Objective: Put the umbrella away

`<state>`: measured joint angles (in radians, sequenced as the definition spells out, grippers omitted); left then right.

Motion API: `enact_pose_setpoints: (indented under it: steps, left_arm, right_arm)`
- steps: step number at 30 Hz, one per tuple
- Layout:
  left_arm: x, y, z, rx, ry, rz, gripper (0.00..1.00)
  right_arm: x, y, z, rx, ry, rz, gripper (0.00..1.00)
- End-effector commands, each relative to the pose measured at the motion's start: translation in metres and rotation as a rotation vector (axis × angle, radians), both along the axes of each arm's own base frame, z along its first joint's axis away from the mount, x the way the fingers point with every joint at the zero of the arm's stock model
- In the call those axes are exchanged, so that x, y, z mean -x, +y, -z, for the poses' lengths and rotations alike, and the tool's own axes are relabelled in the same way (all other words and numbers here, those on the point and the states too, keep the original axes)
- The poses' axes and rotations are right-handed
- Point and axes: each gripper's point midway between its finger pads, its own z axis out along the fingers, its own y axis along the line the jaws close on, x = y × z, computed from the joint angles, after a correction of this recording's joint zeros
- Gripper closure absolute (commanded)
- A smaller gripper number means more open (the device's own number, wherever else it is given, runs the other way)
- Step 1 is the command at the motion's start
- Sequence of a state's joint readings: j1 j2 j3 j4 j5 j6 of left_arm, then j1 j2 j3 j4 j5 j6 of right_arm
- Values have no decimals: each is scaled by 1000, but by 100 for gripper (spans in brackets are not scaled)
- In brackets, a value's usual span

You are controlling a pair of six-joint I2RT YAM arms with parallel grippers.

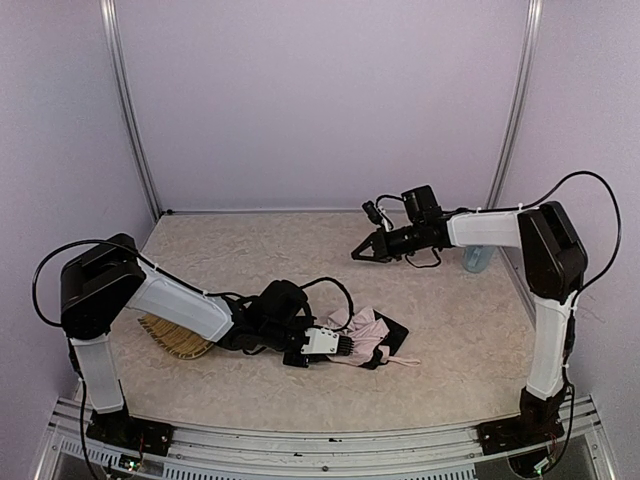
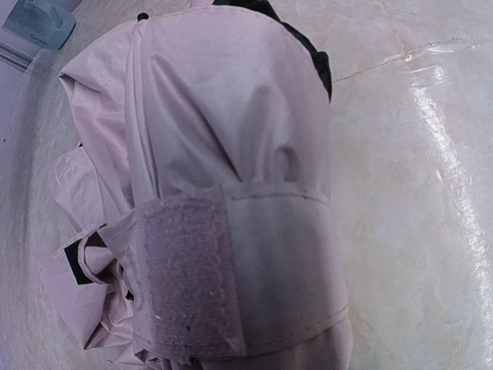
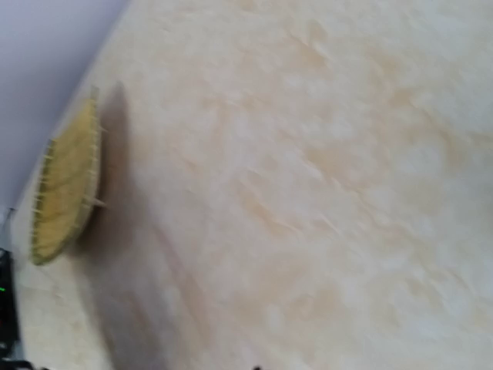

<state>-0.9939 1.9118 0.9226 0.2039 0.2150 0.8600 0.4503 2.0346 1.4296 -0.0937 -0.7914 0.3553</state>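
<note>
**Umbrella (image 1: 366, 332) bunched at lower centre of the top view, my left gripper (image 1: 340, 345) at its near end.**
From the left wrist camera I see loose pink folds and a velcro strap (image 2: 189, 281) wrapped across the bundle. I judge it light, soft and slippery, so cloth alone would slide or unfurl. I would take hold across the strapped middle, where the ribs and shaft inside give something stiff. I cannot tell whether the left fingers are clamped on it or only touching. My right gripper (image 1: 360, 252) hangs closed and empty at upper centre, well apart. The woven tray (image 1: 175, 340) sits at lower left.
</note>
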Motion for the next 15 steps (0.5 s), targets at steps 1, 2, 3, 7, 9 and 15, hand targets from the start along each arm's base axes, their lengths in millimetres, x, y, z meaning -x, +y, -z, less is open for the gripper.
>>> enact_pose_setpoints:
  steps: [1,2,3,7,9,15]
  left_arm:
    - [50,46,67,-243,217,36,100]
    - [50,46,67,-243,222,32,100]
    - [50,46,67,-242,232,27,100]
    - [49,43,65,-218,325,12,100]
    - [48,43,63,-224,412,-5,100]
    - [56,47,71,-331,744,-68,100]
  right_arm:
    - [2,-20,7,140,-34,46,91]
    - [5,-27,11,180,-38,58,85]
    - [11,-33,7,202,-57,60,79]
    - [45,-53,2,254,-121,46,66]
    - [66,-62,4,281,-138,35,64]
    - [131,-49,-16,327,-470,-81,62]
